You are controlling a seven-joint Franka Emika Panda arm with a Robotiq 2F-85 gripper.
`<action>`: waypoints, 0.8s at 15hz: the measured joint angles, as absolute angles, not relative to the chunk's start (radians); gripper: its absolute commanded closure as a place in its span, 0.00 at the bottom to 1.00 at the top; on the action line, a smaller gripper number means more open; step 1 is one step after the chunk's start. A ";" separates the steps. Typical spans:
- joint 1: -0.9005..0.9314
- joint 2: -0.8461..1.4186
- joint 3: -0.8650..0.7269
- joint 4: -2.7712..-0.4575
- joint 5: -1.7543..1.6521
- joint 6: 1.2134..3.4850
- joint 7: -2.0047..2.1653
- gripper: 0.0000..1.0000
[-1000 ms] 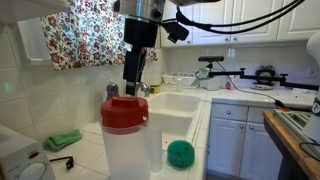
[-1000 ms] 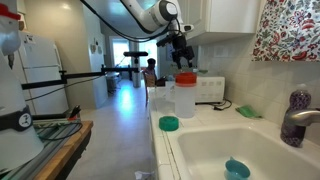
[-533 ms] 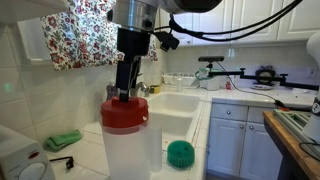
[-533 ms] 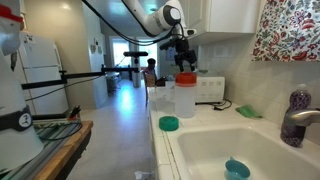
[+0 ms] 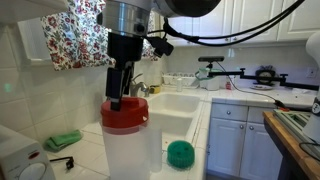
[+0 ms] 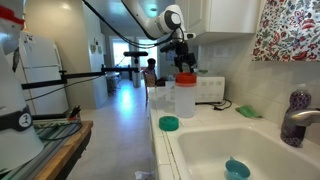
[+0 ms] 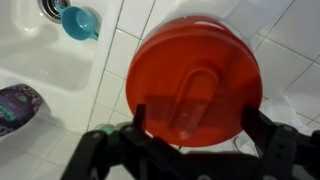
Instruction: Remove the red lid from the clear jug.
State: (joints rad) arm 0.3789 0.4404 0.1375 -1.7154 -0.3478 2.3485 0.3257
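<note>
The lid (image 7: 195, 75) lies straight below me, seated on the jug (image 5: 130, 152). The jug stands upright on the tiled bench (image 5: 85, 152), with the sink (image 5: 178, 104) to its right and farther back. My gripper (image 7: 194, 118) points down at a slight tilt with its jaws spread and nothing between them. In the wrist view one fingertip (image 7: 141, 118) shows at each side of the red disc, so the lid's width runs along my opening line.

The lid fills about a quarter of that view, and my centre sits a little off its middle, towards the edge at the bottom of the picture. In an exterior view the gripper (image 5: 119, 98) hangs over the left part of the lid (image 5: 124, 113), right at its top face. I cannot tell whether it is touching.

A raised tab (image 7: 190, 95) runs down the lid's middle, crosswise to my opening line. I judge that I could close either on that tab or around the rim. The rim looks about as wide as my spread, so I would have to centre first. A green round thing (image 5: 180, 152) sits on the bench to the right of the jug, clear of my path.
</note>
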 measured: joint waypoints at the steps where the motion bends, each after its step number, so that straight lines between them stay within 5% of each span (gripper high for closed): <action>1: 0.380 0.443 0.136 -1.713 -0.348 2.348 0.326 0.10; 3: 0.381 0.447 0.133 -1.713 -0.348 2.347 0.326 0.34; 12: 0.380 0.447 0.129 -1.697 -0.346 2.347 0.326 0.94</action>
